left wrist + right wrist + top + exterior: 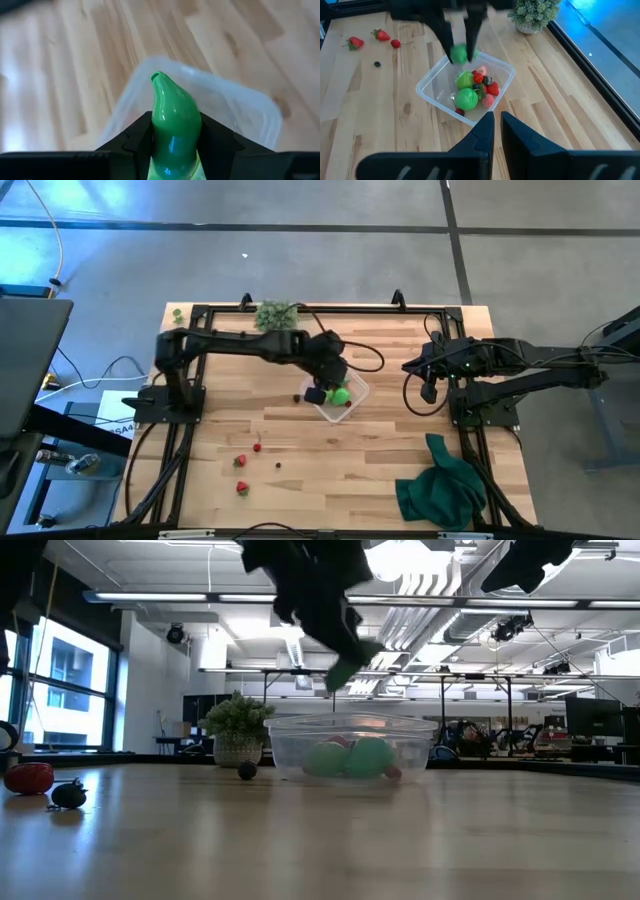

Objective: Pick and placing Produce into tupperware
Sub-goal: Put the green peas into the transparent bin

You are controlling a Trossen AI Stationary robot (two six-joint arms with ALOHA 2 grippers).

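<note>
Loose produce (241, 462): red pieces and one dark one, table's 7 o'clock area, well apart from the container. Left gripper (327, 388): above the tupperware (354, 408) at table centre, fingers clamped on a bright green oblong piece (173, 120), held over the container's 12 o'clock part. Tupperware contents: green rounds, red berries, a dark piece. Right gripper (429, 392): 3 o'clock side, fingers closed, empty. Green cloth (441, 482): 5 o'clock corner.
</note>
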